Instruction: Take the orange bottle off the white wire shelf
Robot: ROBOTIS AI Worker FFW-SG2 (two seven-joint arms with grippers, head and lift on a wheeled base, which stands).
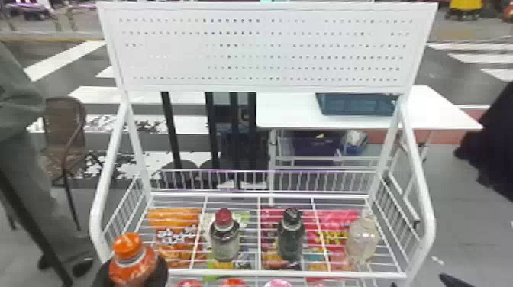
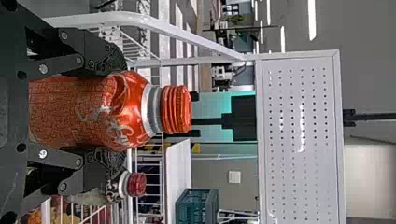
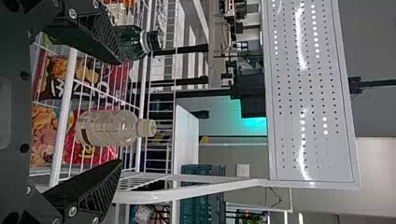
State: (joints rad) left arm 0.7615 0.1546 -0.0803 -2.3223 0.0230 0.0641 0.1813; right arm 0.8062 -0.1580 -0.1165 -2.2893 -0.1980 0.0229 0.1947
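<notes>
"Where's the orange bottle?"

"At the near left corner of the white wire shelf, on the robot's side. I'd say it's already lifted clear of the wires."

"What has it?"

"The left pincer, closed around its body, one finger each side. Neck and cap poke out free. Gripping the broad part ought to keep it upright."

"And its neighbours?"

"All standing on the shelf: the red-capped bottle left of the middle, the dark green bottle right of it, the clear bottle towards the right end. Those gaps probably leave room for fingers."

"Bags too?"

"Snack bags, below the shelf's wires."

"The right pincer?"

"Open and empty, by the shelf's near right corner. It's likely just waiting, as one arm can manage this."

"What's left?"

"Drawing the bottle away from the shelf without knocking the side rail."
</notes>
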